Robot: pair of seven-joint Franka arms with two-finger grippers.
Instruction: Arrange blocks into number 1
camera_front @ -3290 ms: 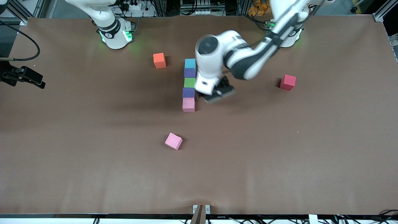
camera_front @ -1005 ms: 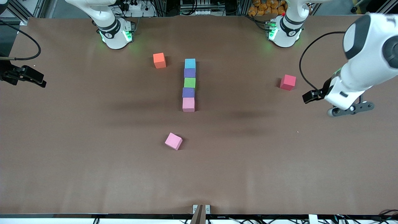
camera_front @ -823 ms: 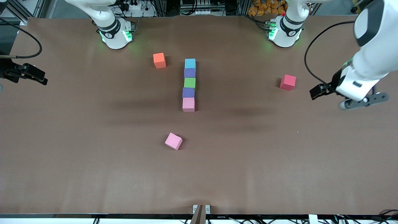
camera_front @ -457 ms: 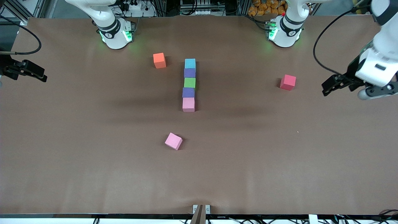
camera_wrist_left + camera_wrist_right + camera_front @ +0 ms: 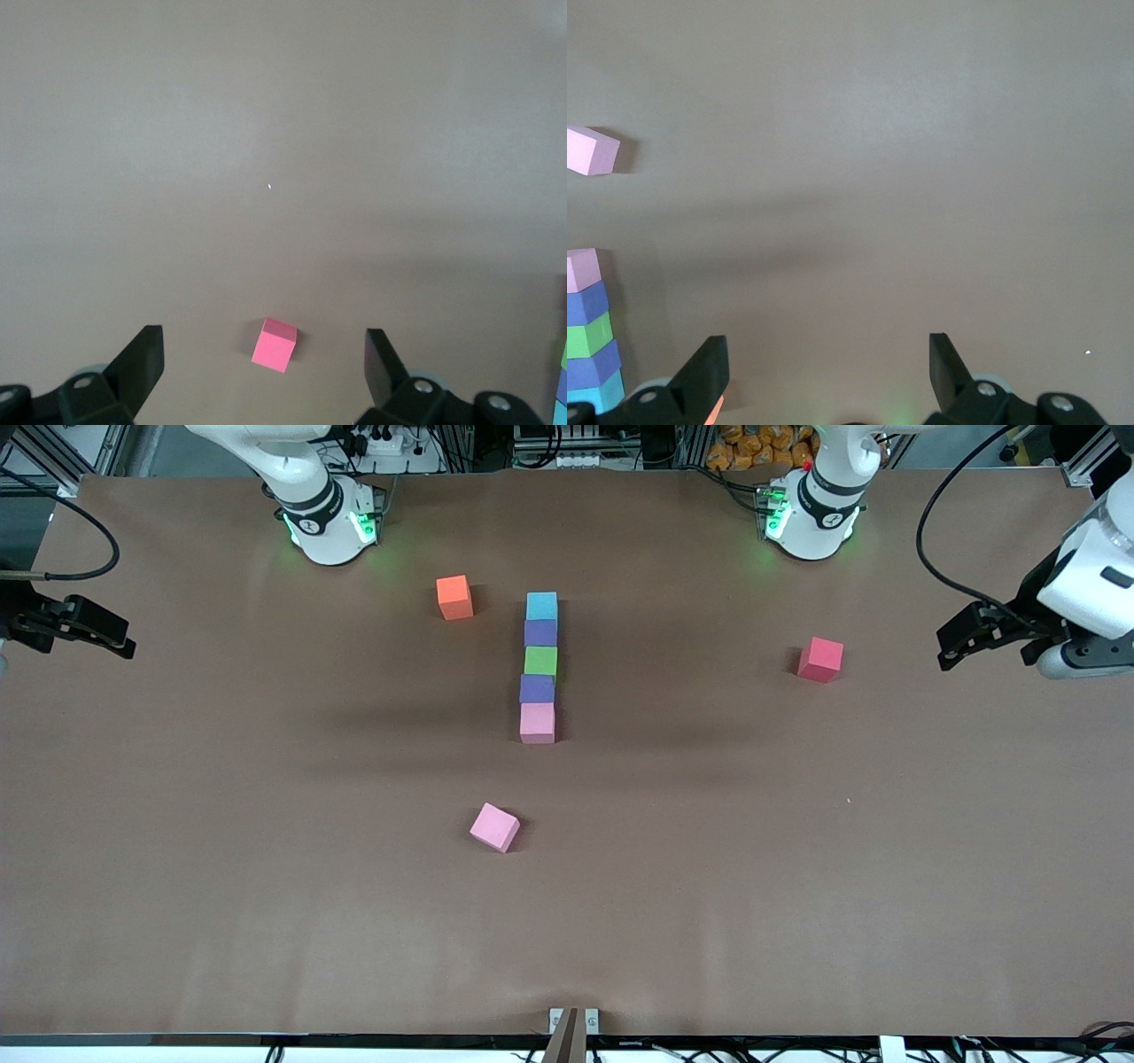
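Five blocks stand in a straight touching column at the table's middle: cyan (image 5: pixel 542 606), purple (image 5: pixel 540 632), green (image 5: pixel 540 661), purple (image 5: pixel 537 688) and pink (image 5: pixel 537 723), the pink one nearest the front camera. The right wrist view shows the same column, from pink (image 5: pixel 580 270) down to cyan (image 5: pixel 598 391). My left gripper (image 5: pixel 961 646) hangs open and empty high over the table toward the left arm's end; its fingers (image 5: pixel 142 363) stand wide apart. My right gripper (image 5: pixel 111 646) waits open and empty over the right arm's end, also open (image 5: pixel 828 350) in its wrist view.
A second pink cube (image 5: pixel 494 827) lies loose and turned, nearer the front camera than the column. An orange cube (image 5: pixel 454 597) sits beside the cyan block toward the right arm's end. A red cube (image 5: pixel 820 660) lies toward the left arm's end, under the left wrist camera (image 5: pixel 274 344).
The left arm has drawn away from the column, swung toward its own end, and risen. The blocks have not moved.
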